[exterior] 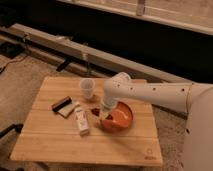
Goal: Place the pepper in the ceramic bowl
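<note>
The orange-red ceramic bowl (121,118) sits right of centre on the wooden table (55,140). My gripper (105,113) hangs from the white arm at the bowl's left rim. A small dark red piece, one of the gripper's fingers, shows at the rim. I cannot tell whether the gripper holds the pepper or it lies on the table.
A white bottle (81,120) lies left of the bowl. A small whitish cup (87,88) stands behind it. A dark and white flat object (63,105) lies further left. The table's edges drop to the floor, and a dark rail runs behind.
</note>
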`<state>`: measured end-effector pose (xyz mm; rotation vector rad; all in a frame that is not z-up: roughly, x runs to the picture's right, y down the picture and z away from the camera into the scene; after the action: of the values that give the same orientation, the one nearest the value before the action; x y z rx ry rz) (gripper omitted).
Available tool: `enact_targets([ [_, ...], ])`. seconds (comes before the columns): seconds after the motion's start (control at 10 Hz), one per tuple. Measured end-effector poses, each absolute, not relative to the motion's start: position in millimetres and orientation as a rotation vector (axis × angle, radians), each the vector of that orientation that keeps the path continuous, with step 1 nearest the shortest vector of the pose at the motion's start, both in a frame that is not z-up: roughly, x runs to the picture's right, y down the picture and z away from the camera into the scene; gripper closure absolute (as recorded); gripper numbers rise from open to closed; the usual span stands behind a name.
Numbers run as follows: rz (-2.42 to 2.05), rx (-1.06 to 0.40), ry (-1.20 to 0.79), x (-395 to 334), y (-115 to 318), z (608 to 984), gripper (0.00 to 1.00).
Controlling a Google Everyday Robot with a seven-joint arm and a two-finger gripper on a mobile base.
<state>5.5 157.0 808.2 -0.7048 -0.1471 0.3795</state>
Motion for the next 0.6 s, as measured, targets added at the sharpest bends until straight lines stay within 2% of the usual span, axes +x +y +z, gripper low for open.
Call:
enact_targets([
  [0.3, 0.45, -0.712, -0.087, 40.1, 161.3, 820.3, 0.48],
  [0.6, 0.471, -0.696, -0.062, 50.2, 146.7, 812.2, 0.23],
])
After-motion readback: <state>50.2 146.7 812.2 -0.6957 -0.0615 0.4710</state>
